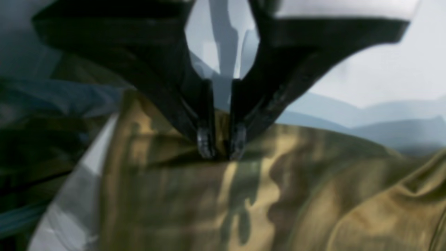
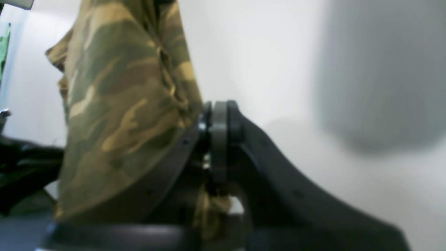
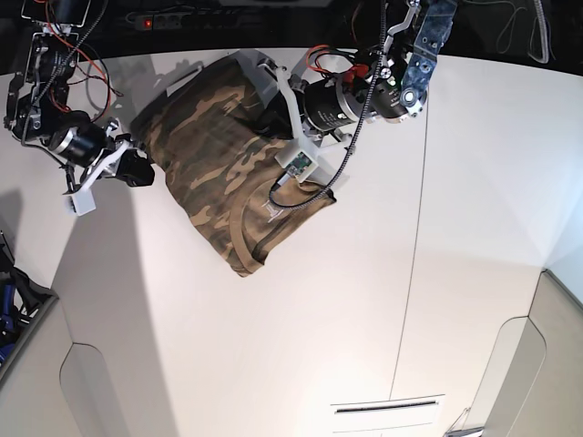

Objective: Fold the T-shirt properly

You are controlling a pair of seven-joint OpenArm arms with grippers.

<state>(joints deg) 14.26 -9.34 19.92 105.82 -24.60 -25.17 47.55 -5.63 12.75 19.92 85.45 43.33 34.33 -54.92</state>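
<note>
Item: large short-sleeved cloth T-shirt in woodland camouflage of tan, brown and dark green [image 3: 223,177]. Location: far left part of the white tabletop [image 3: 364,300] in the base view, spanned between the two arms. Condition: bunched and partly lifted, not flat; a curved hem or collar edge faces the near side, with a small pale mark just beside it.

Left end effector [image 1: 221,144]: black, two-fingered. Left wrist view shows the fingertips [image 1: 205,143] drawn almost together, nipping a ridge of the camouflage cloth, which puckers and creases toward the tips. In the base view this arm sits over the shirt's far right part, with a small white box with a green board [image 3: 297,163] on it and black cable trailing over the fabric.

Right end effector [image 2: 210,130]: black, curved fingers. Right wrist view shows the fingers pressed together on a fold of the shirt; the cloth hangs up and away from the grip in a long drape, with a scrap showing below the fingers. In the base view it meets the shirt's left edge.

Surroundings: red and black wiring [image 3: 68,41] on the right arm's upper part.
</note>
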